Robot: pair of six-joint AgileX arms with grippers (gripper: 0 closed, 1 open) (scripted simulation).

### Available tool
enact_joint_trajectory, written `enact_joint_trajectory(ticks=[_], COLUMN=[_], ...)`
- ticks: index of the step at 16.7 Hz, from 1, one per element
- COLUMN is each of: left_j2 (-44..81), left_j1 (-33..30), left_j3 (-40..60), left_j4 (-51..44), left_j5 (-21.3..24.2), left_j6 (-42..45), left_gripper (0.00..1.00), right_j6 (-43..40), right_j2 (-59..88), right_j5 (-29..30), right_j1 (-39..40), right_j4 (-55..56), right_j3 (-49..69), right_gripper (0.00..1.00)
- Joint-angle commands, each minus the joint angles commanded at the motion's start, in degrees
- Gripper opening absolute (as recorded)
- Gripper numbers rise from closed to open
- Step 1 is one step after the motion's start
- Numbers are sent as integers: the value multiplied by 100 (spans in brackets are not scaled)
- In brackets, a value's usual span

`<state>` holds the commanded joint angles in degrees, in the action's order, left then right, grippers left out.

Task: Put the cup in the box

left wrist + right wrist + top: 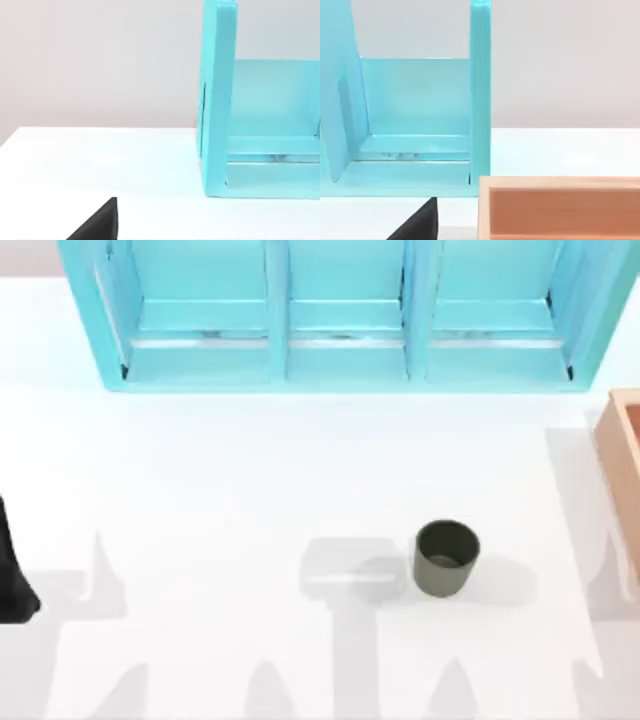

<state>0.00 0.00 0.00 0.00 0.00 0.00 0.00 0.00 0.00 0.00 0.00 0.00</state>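
Observation:
The cup (446, 558) is a small dark olive-grey cylinder standing upright on the white table, right of the middle and towards the front. The box (625, 455) is tan wood with an orange-brown inside; it sits at the table's right edge and is cut off there. The right wrist view has the box (560, 207) close by, its long wall facing the camera. My left arm (14, 575) is parked at the table's left edge, far from the cup. A dark piece of each gripper sits at the lower edge of its own wrist view: left gripper (99, 224), right gripper (419, 224).
A large cyan three-bay shelf unit (340, 325) spans the back of the table; its end bays are seen in the wrist views as shelf (260, 130) and shelf (415, 125). White tabletop lies between the cup and the box.

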Motion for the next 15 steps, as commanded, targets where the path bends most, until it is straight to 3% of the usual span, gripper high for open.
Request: enact_joint_trajectory(ticks=[6, 15], left_j2=[0, 0], left_j1=[0, 0], left_j3=[0, 0], left_j4=[0, 0], left_j5=[0, 0], left_j6=[0, 0], left_gripper=[100, 100], right_j6=[278, 1882], right_j2=[583, 4453], right_j5=[-31, 122], right_j1=[383, 2204], right_j4=[-432, -2914], right_j3=[514, 3825], right_gripper=[100, 100])
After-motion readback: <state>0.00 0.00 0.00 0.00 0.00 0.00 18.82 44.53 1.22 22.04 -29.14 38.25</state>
